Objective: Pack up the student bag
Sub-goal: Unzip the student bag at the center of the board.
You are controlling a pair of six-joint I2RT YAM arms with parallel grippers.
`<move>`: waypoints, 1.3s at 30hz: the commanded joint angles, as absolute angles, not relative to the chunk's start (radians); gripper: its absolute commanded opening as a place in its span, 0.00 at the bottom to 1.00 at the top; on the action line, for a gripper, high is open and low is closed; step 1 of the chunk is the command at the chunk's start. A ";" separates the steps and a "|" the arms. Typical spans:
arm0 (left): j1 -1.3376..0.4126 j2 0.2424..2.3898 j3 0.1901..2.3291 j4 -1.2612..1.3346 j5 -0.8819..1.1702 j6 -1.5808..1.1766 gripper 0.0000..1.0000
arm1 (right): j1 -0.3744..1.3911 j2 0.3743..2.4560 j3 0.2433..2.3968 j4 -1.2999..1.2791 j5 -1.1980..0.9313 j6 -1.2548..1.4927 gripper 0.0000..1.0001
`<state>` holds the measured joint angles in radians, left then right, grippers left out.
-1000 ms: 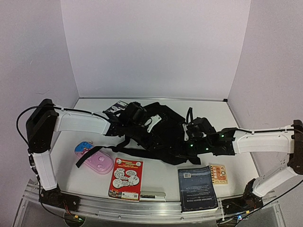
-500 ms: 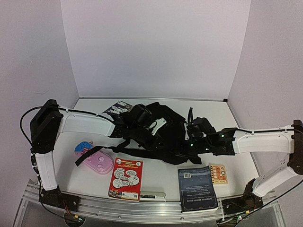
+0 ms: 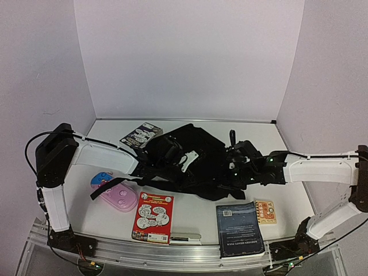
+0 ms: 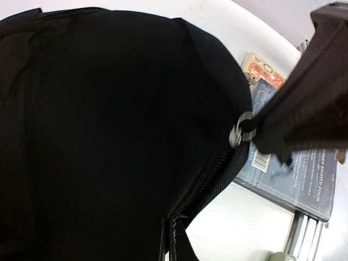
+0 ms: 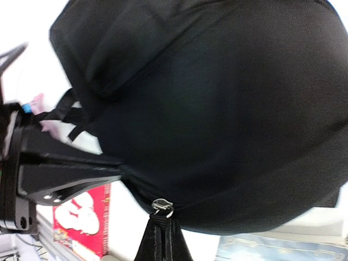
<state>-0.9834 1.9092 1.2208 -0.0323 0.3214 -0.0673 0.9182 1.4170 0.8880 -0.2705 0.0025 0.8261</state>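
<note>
White tabletop (image 3: 198, 215): the student bag (image 3: 204, 144) is now pinched at nine o'clock by the just-clenched left gripper (image 3: 179, 158), clamped at three by the right gripper (image 3: 236, 165); opening is likely enabled.

This is a robotics lab test cell: a white table (image 3: 287, 138) is boxed in on three sides by plain pale panels (image 3: 190, 57). The left arm (image 3: 103, 152) and right arm (image 3: 319, 171) are bolted to an aluminium rail (image 3: 172, 250) at the near edge, with a loose cable (image 3: 29, 150) and green lights (image 3: 269, 159). A student bag (image 3: 204, 146) and a red booklet (image 3: 153, 217) lie on the table.
</note>
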 commanded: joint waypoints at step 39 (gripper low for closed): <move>-1.064 1.933 1.479 -0.194 0.256 -0.217 0.81 | 0.604 1.357 0.869 -0.263 -0.438 0.540 0.00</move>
<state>-1.0494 1.8601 1.4063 -0.1365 0.2341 -0.2423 0.6071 1.3983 0.8803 -0.3084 -0.4255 0.5495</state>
